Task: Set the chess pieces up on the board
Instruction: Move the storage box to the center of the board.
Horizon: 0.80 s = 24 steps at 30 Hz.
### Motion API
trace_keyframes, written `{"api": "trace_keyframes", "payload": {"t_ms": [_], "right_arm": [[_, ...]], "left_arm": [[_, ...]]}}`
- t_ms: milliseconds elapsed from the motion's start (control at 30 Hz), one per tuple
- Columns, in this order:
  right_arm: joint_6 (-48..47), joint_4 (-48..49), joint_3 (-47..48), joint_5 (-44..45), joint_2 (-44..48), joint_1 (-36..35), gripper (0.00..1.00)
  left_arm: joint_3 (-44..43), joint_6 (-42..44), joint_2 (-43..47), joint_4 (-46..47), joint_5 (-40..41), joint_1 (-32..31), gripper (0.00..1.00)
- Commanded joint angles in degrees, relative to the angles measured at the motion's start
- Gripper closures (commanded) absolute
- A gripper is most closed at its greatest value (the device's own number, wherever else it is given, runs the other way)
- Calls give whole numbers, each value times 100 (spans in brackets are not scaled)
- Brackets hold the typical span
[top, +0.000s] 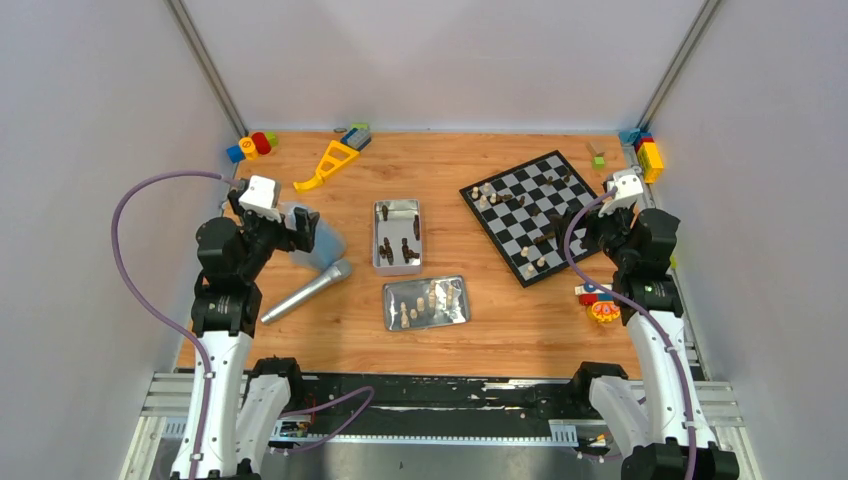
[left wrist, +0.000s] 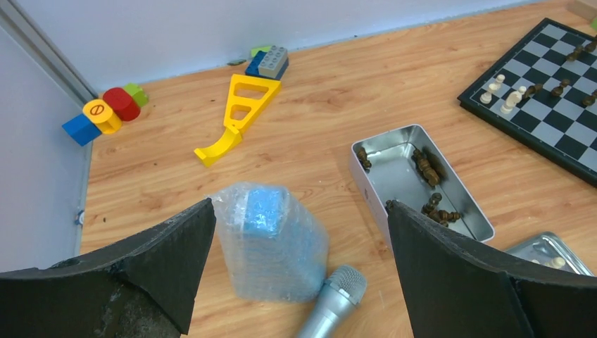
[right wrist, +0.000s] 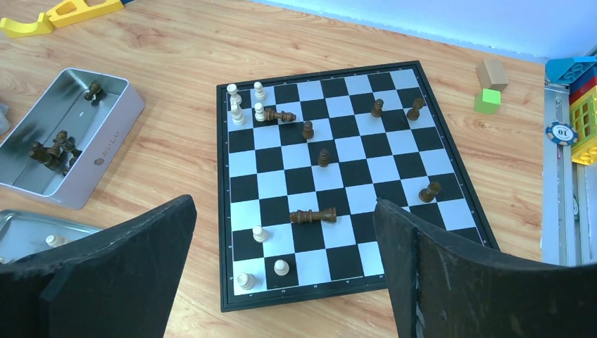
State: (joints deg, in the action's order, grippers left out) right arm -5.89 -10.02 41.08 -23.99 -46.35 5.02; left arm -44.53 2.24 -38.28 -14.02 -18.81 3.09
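Observation:
The checkered board [top: 552,196] [right wrist: 352,176] lies at the right, turned at an angle. On it stand a few dark chess pieces [right wrist: 308,129] and cream pieces [right wrist: 260,234]; two dark pieces lie on their sides. More dark pieces [left wrist: 428,169] sit in a deep metal tray [top: 397,206], cream ones in a shallow tray [top: 388,305]. My right gripper [right wrist: 283,204] [top: 572,222] hangs open above the board's near edge, holding nothing. My left gripper [left wrist: 299,205] [top: 300,232] is open above a bubble-wrapped blue block [left wrist: 271,243].
A silver microphone [top: 305,292] [left wrist: 331,303] lies beside the wrapped block. A yellow toy [top: 328,165] and coloured blocks [top: 250,146] lie at the back left. Other blocks [top: 648,155] stand at the back right, a small toy [top: 600,305] near the right arm.

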Motion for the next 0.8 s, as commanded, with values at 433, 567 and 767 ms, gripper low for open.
{"api": "trace_keyframes", "payload": {"t_ms": [433,567,767], "right_arm": [[-121,244,-43,-208,57,17,0],[-356,-59,50,-933,3,13,0],[-634,-324,353,-1112,-289,-182,0]], "left_arm": [[-172,685,107,-495,-823,8,0],[-478,1252,56,-1193,-1472,3,0],[-906,1985,-24,-2091,-1759,-128,0]]}}
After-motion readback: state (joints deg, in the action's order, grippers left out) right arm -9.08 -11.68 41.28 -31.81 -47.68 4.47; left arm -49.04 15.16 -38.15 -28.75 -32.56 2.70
